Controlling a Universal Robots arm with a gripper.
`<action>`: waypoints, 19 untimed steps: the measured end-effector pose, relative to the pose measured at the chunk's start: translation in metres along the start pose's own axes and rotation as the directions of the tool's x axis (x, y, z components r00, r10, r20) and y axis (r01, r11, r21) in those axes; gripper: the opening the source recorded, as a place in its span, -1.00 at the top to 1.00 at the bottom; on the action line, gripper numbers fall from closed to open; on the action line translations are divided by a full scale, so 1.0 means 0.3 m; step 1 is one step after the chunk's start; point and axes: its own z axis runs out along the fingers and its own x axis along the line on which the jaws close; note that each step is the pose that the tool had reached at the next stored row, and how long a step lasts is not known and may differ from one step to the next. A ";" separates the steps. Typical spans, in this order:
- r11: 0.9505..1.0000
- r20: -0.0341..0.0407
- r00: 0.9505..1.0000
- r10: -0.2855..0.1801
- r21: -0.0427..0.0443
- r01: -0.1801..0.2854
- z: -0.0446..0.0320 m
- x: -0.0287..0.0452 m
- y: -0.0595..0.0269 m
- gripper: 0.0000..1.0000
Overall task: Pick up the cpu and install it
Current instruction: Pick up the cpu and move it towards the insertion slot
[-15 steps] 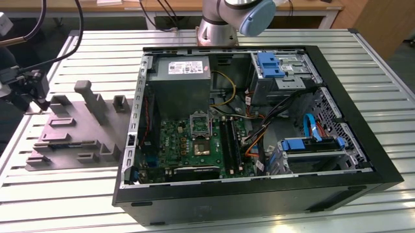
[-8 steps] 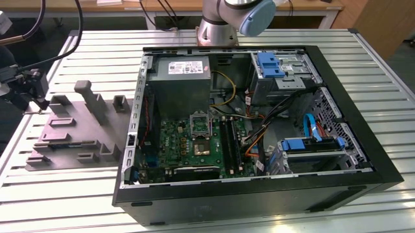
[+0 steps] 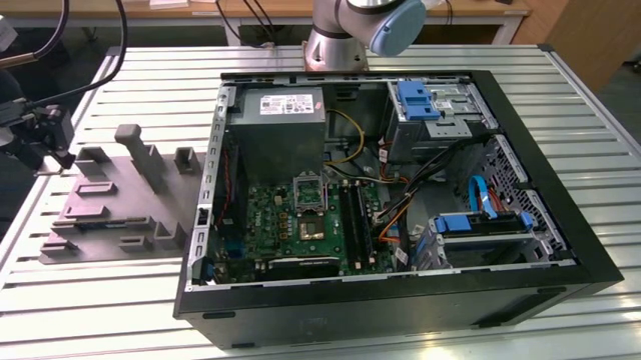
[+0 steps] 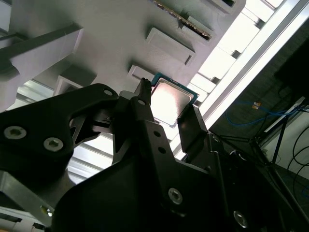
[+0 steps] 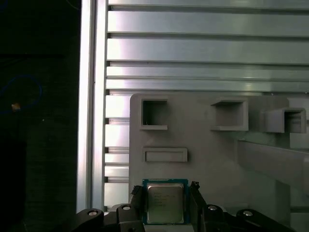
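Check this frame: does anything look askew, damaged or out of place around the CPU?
Nothing stands out. In the first wrist view the cpu sits square between the claw's fingers, its edges parallel to them, at the grey fixture plate's edge. No chips or bends show on its top. The open computer case shows no damage.

Open black computer case (image 3: 401, 315), grey fixture plate (image 3: 100, 202) beside it, slatted metal table (image 3: 90, 300)

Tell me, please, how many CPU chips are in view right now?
1. The cpu sits clamped in the gripper, by the edge of the grey fixture plate. Others could be hidden among the parts inside the computer case.
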 end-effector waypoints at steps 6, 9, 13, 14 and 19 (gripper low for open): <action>1.000 0.000 1.000 0.000 0.000 0.000 -0.006 0.000 0.000 0.06; 1.000 0.000 1.000 0.000 0.000 0.000 -0.009 0.000 0.000 0.06; 1.000 0.000 1.000 0.000 0.000 0.000 -0.013 0.000 0.001 0.06; 1.000 0.000 1.000 0.000 0.000 0.000 -0.014 0.000 0.001 0.06; 1.000 0.000 1.000 0.000 0.000 0.000 -0.019 0.000 0.001 0.06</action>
